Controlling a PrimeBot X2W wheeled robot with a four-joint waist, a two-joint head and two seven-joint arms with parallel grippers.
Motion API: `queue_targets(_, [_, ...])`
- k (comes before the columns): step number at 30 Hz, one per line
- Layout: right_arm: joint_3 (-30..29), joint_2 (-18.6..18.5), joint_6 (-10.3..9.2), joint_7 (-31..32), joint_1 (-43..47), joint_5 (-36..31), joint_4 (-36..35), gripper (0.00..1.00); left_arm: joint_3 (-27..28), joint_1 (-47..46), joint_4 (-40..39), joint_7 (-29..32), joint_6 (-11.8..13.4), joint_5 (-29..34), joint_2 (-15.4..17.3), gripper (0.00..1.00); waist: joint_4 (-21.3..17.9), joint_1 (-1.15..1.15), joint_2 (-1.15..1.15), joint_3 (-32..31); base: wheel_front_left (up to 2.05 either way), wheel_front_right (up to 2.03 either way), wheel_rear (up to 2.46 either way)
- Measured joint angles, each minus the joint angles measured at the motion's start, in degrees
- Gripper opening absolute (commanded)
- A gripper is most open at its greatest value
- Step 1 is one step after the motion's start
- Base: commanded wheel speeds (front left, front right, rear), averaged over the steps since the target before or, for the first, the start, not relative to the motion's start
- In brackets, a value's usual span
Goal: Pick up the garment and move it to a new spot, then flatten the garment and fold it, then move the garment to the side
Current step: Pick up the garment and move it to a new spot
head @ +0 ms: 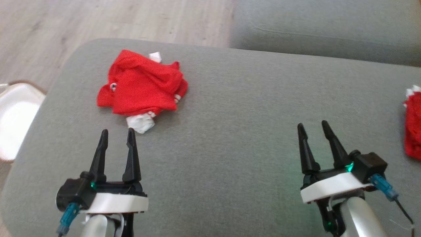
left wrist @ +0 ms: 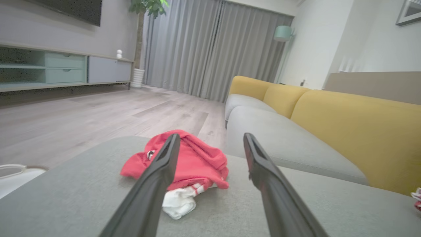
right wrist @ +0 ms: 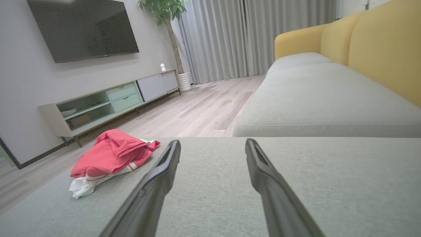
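Observation:
A crumpled red garment with white trim lies on the grey cushion, at its far left. The left wrist view has the garment just beyond the fingertips, and in the right wrist view the garment sits off to the left. My left gripper hovers open just short of the garment's white corner, nothing between its fingers. Over the cushion's right half my right gripper stands open and empty, far from the garment.
Another red and white piece of cloth lies at the cushion's right edge. A white object stands on the floor at the left. A grey sofa seat with yellow backrests lies beyond the cushion. Wooden floor is at the far left.

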Motion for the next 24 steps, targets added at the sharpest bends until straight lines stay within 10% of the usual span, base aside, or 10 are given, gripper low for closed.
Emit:
queue_targets(11, [3.4, 0.0, 0.00, 0.0, 1.1, 1.8, 1.1, 1.00, 1.7, 1.1, 0.1, 0.0, -0.2, 1.1, 0.0, 1.00, 6.1, 0.00, 0.00, -0.6, 0.00, 0.00, 0.00])
queue_targets(24, [2.0, 0.0, 0.00, 0.0, -2.7, 0.2, -0.9, 1.00, 0.8, -13.5, 6.7, 0.0, -2.2, 5.2, 3.2, 1.00, 4.3, 0.01, 0.00, 6.8, 0.00, 0.00, 0.00])
